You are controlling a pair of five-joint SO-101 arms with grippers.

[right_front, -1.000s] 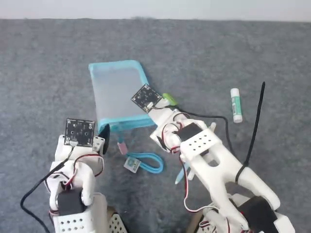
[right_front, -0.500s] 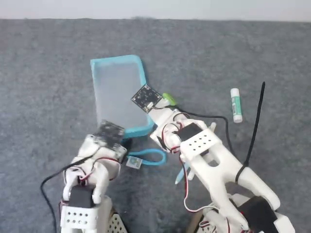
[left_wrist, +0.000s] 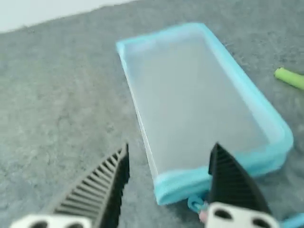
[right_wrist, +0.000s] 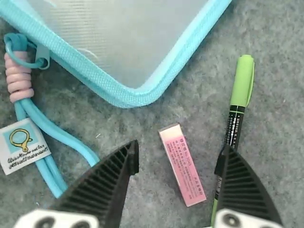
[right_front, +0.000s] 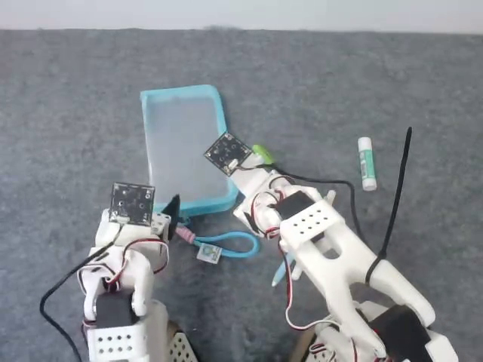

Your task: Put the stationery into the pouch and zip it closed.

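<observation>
Pouch [right_front: 183,154], pale mesh edged in turquoise, lies flat on the grey felt [right_front: 68,105]. Its near short end is just ahead of the left claw [left_wrist: 170,152], whose jaws stand wide apart and hold nothing. A pink zipper pull [right_wrist: 18,78] and a blue loop strap [right_front: 230,245] with a paper tag [right_wrist: 23,140] trail from the pouch's near corner, between the two claws. The right claw [right_wrist: 180,149] hangs spread open just beside that corner. A pink eraser [right_wrist: 182,164] lies on the felt between its jaws, and a green marker [right_wrist: 235,128] runs alongside one jaw. A glue stick [right_front: 367,163] lies well apart on the right claw's outer side, and a blue pen [right_front: 281,273] lies under the right arm [right_front: 317,226]. A white wall [right_front: 241,13] borders the felt's far edge. Both arms stand at the near edge, wrists tipped down.
</observation>
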